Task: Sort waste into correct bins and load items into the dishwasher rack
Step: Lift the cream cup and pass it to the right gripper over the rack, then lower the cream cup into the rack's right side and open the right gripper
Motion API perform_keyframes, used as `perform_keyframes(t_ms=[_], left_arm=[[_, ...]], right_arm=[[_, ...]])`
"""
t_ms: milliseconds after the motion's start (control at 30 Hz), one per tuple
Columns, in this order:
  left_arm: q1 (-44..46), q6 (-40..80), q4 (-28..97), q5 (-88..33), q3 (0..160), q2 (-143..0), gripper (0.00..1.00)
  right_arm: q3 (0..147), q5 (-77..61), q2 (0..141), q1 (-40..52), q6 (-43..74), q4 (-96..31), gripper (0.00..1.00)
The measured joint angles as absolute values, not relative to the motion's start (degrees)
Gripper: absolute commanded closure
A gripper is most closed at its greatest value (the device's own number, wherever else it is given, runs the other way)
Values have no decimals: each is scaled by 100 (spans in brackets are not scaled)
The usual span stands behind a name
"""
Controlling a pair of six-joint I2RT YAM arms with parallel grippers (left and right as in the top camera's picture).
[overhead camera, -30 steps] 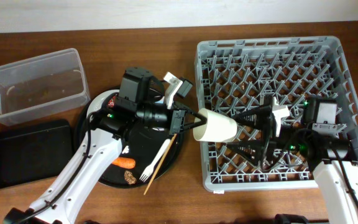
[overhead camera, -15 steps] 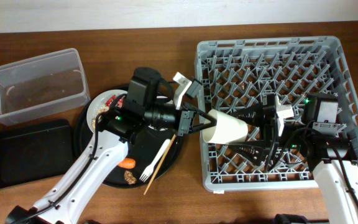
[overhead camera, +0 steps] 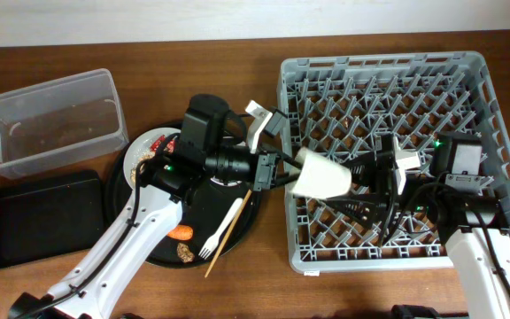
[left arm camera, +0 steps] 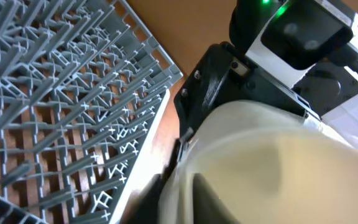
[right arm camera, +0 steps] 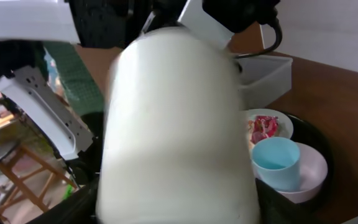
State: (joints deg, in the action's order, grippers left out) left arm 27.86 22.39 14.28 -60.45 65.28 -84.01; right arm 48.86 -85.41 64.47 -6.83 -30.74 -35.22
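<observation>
White cup (overhead camera: 321,175) hangs between left tool (overhead camera: 274,168) and right tool (overhead camera: 367,175) over dishwasher rack (overhead camera: 372,60); both grips unclear.

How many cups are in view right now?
2. White cup over the rack's left edge; light-blue cup inside the white bowl. Others may be hidden.

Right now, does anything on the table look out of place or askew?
The white cup hangs on its side over the dishwasher rack's left edge, between the left gripper and right gripper, not standing among the pegs. Nothing looks spilled.
</observation>
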Motion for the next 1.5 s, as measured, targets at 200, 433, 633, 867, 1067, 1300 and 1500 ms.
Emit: perform_keyframes(t_ms=[200,433,633,867,1067,1300,1500], left_arm=[[2786,2257,1472,-5828,6528,-8403,73],[2786,2255,1623,-5612,6528,-8407,74],[2783,2233,1594,-5686,6549,-8407,99],[2768,2237,1555,-5756,6635,-8405,99],[2770,2233,1649,-5697,6635,-8405,99],[2773,2215,1688,-5686,6635,-8405,99],[2781,2202,1728,-5601,6632,-8407,71]], right_arm=[[4886,-8538,6447,-683,-3063,-3522,48],[4886,-8499,6447,-683,-3065,-3522,48],[4884,-8403,6471,-696,-3083,-3520,35],[4880,-8392,6495,-698,-3129,-3234,31],[4880,-8396,6497,-698,-3107,-2991,27],[4880,-8501,6497,-705,-3061,-2856,49],[4882,-8562,6497,-725,-3044,-2823,54]])
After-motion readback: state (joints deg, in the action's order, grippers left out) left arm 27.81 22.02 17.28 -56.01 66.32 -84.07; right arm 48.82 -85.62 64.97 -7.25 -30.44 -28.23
